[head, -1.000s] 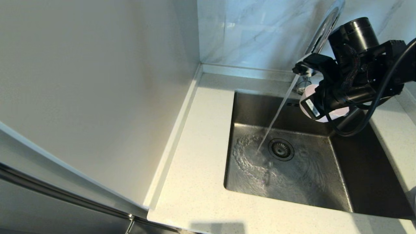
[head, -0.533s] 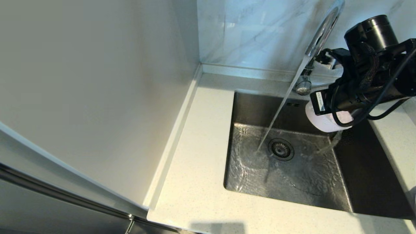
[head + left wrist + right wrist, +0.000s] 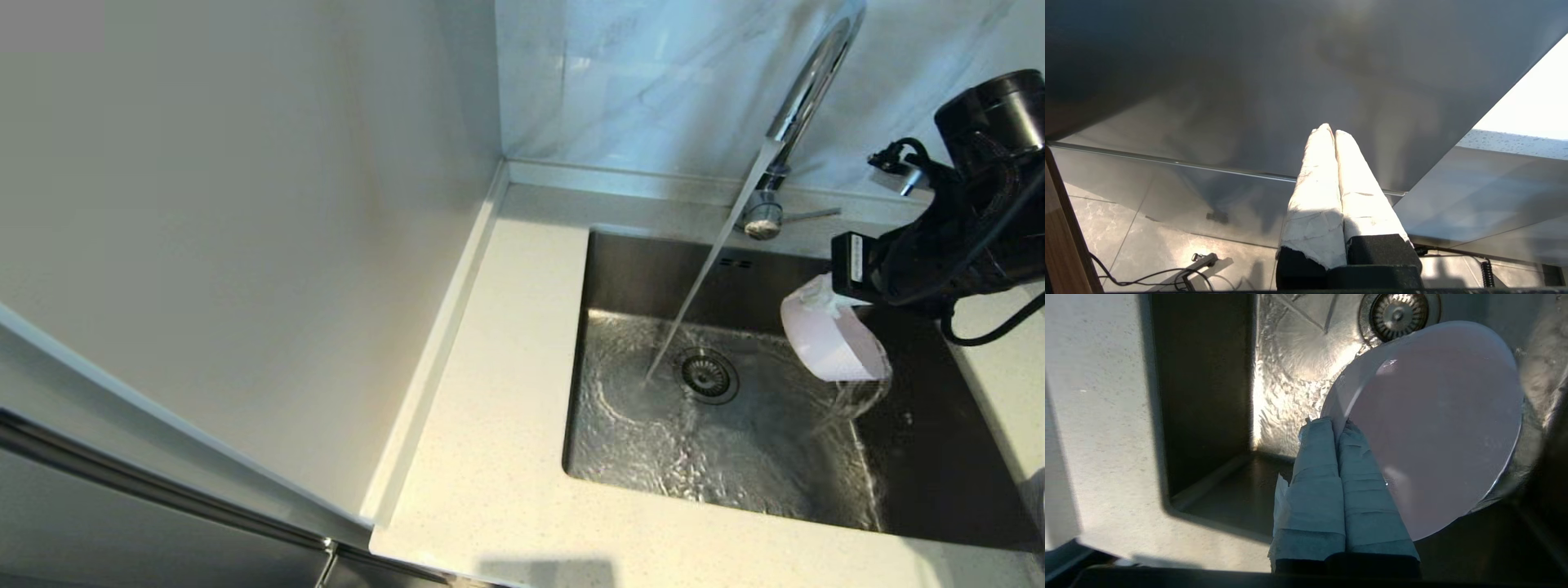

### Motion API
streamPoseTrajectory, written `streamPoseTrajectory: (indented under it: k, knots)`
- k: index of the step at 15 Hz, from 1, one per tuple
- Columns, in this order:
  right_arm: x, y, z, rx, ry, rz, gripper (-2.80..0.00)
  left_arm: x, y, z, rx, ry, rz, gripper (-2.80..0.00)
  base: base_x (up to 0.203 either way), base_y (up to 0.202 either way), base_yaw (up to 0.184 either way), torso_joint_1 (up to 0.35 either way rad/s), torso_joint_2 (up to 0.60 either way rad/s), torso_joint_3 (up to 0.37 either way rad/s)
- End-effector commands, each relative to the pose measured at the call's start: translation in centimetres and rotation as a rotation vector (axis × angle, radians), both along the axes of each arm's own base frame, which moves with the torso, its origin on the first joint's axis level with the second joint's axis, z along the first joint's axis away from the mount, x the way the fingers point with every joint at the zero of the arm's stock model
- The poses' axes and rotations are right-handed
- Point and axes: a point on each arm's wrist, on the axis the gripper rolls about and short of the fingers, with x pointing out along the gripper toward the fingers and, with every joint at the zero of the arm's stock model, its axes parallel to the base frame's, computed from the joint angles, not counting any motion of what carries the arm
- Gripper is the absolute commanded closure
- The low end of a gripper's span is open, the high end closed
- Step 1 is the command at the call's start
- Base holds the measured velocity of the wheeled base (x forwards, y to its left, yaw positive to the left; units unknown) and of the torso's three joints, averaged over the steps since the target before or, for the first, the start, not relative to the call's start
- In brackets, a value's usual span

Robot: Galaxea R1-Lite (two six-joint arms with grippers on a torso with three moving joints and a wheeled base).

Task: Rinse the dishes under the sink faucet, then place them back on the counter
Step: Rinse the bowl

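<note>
While the chrome gooseneck faucet runs, right claw — clamped on the small pale pink bowl's rim — tips it over the steel sink; left claw together.

Head cam: high, looks forward and down, mid-range, over counter corner, sink, faucet, wall tiles behind. Right arm enters from right edge.

Right wrist cam: sits behind right gripper, close range, looks down into sink past bowl. Shares with head view: basin floor, drain strainer, bowl, counter strip.

Left wrist cam: behind left gripper, low under a grey panel, faces it and floor. No overlap with other two.
</note>
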Motion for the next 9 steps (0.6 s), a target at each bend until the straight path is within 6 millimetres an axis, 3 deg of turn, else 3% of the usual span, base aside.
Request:
streamPoseTrajectory:
  k: [1,5,9]
  knots:
    - [-0.3,-0.8,0.2,0.060,0.007,-0.021,0.00,0.0,0.0,0.0,0.000,0.001,0.000,0.00,0.000,0.000,0.000,0.000,0.00,0.000]
    - [0.0,-1.4,1.3,0.255,0.015,-0.052,0.00,0.0,0.0,0.0,0.000,0.001,0.000,0.00,0.000,0.000,0.000,0.000,0.00,0.000]
    - [0.4,-2.0,4.0,0.556,0.018,-0.082,0.00,0.0,0.0,0.0,0.000,0.001,0.000,0.00,0.000,0.000,0.000,0.000,0.00,0.000]
